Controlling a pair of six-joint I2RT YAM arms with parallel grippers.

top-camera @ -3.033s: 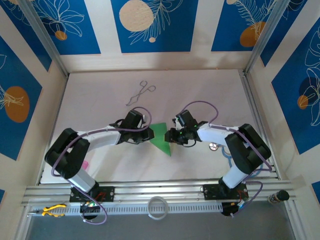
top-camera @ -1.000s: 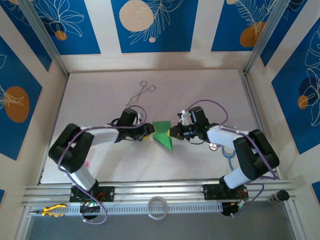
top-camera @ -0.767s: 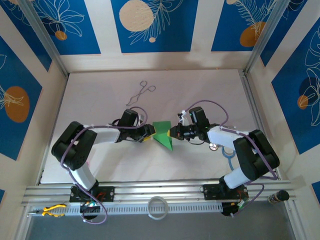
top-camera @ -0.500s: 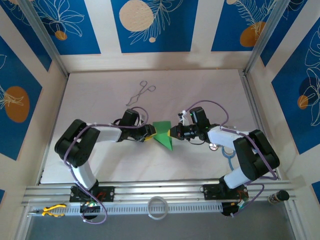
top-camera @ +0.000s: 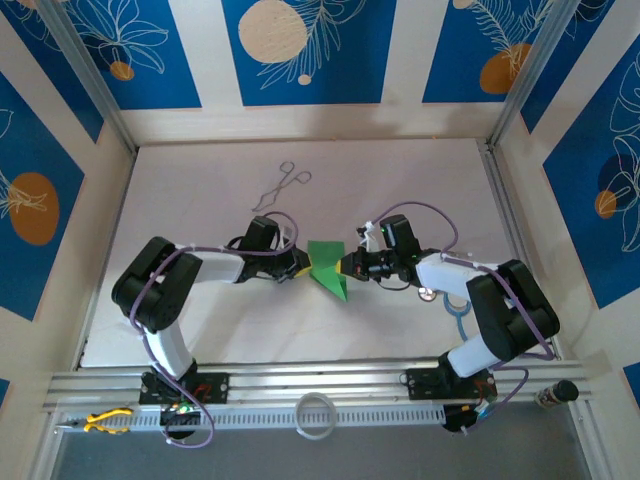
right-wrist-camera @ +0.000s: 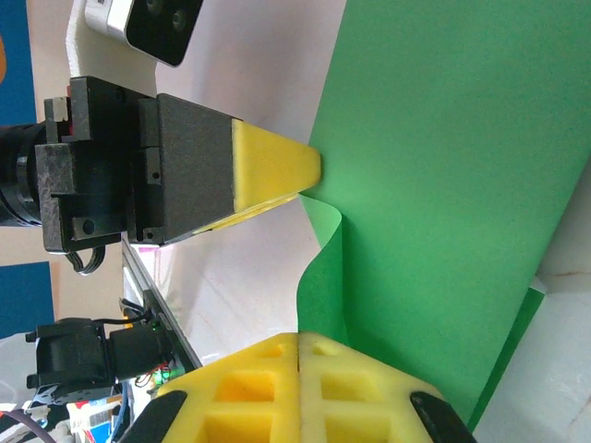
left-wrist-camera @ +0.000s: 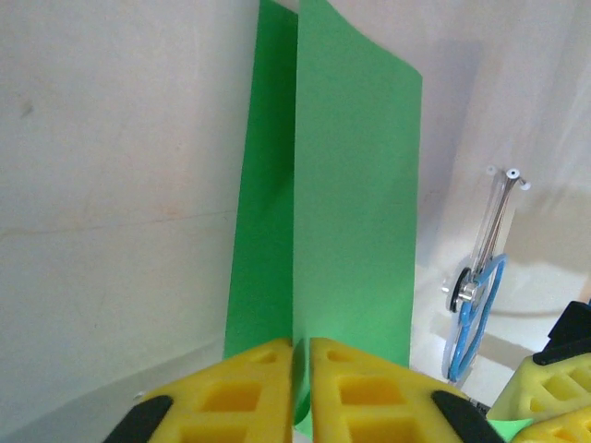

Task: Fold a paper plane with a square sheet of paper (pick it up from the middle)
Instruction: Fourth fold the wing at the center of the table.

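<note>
Well, the green paper sheet [top-camera: 327,264] sits mid-bench [top-camera: 410,190], folded. L tool [top-camera: 300,266] pinches its 9 o'clock edge, R tool [top-camera: 346,266] its 3 o'clock edge, R shut, L still closing. Forceps [top-camera: 280,187] at 11 o'clock.

From here the square sheet of paper [left-wrist-camera: 355,212] reads as thin, matt bright green stock, smooth apart from one crisp crease. The left gripper [left-wrist-camera: 301,343] and right gripper [right-wrist-camera: 298,337] carry matt yellow pads [left-wrist-camera: 235,392], moulded with square pockets, on a dull black housing [right-wrist-camera: 189,166]. The white desk [top-camera: 400,180] looks smooth, faintly glossy; the forceps [top-camera: 281,187] are thin bare metal.
</note>
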